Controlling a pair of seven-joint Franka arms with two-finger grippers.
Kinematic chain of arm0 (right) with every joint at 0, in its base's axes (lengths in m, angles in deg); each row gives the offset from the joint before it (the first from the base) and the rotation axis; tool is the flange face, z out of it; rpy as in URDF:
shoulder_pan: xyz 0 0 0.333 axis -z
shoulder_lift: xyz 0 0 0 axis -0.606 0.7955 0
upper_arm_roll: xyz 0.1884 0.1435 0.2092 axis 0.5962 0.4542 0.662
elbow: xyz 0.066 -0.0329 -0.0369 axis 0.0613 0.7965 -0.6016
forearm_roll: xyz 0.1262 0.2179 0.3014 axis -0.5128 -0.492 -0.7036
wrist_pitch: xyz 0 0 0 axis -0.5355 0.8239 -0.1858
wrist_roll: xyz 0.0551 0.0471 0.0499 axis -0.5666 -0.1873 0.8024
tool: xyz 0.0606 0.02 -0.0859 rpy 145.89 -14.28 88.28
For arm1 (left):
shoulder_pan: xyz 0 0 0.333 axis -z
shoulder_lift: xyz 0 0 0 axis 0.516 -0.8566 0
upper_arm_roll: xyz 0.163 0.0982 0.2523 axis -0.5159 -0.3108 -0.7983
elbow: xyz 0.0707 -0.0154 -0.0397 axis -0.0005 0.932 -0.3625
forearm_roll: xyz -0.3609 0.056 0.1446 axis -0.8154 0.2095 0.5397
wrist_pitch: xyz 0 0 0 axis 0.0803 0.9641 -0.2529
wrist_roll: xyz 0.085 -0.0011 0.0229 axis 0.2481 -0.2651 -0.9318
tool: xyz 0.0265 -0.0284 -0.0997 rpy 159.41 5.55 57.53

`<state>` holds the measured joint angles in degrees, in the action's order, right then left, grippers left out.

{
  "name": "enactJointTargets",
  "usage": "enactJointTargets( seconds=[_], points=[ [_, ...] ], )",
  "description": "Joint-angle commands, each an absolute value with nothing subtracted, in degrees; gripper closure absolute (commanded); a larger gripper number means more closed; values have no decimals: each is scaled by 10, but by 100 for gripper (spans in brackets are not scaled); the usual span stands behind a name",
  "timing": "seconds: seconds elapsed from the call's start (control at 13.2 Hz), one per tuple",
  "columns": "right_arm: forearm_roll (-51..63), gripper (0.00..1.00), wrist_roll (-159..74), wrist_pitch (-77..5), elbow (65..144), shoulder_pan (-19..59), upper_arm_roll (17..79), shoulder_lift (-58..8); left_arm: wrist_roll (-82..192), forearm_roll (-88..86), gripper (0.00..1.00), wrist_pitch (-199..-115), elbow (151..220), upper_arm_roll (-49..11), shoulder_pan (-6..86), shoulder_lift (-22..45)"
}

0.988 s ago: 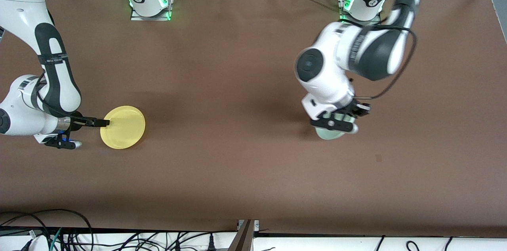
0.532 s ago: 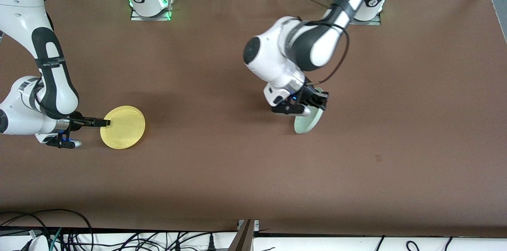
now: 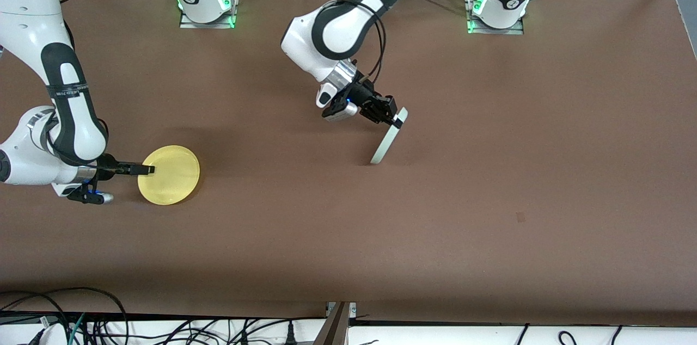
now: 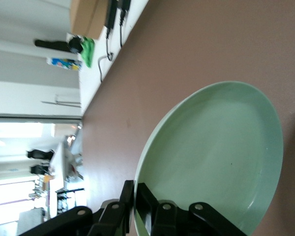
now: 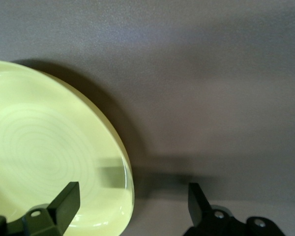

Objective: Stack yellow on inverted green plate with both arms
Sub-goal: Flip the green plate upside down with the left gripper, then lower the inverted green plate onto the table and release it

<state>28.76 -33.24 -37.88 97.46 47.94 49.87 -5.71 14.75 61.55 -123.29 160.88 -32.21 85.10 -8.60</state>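
Right end effector low at the right arm's end of the brown worktop, fingers spread wide, straddling the rim of the round, shallow yellow plastic plate: one finger over the plate's inside, the other outside the rim, nothing pinched yet. Plate flat on the worktop, right way up. Farther from the front camera and toward the middle, left end effector clamped tight on the rim of the round, pale mint-green plate, held up on edge above the worktop, hollow face turned toward the wrist camera, only a thin sliver seen from the front. Not yet inverted, not yet set down. Risks, as judged from here: thin rim pinch on a smooth plate, so possible slip or swing mid-turn if rotated fast; possible landing on its edge and rolling off if released before lying face down; on the yellow side, possible skid along the worktop if the outer finger pushes the rim before the inner one meets it.
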Motion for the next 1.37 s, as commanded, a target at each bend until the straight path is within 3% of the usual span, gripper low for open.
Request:
enactJointTargets(
  seconds=[0.0,0.15,0.38,0.91,1.22,1.29],
  points=[
    [274,43,-315,-390,981,489,507,-57,139,689,100,-1205,1595,-349,903,-130],
    [274,77,-305,-387,981,489,507,-57,139,713,100,-1205,1585,-366,920,-145],
    [274,98,-291,-382,980,489,507,-57,140,740,100,-1205,1557,-367,932,-173],
    [275,100,-273,-369,967,489,508,-60,143,816,100,-1211,1524,-367,954,-220],
    [275,100,-274,-291,890,488,510,-60,140,815,100,-1216,1525,-365,982,-220],
    [275,100,-273,-278,880,489,511,-59,140,812,88,-1215,1526,-364,989,-220]
  ],
)
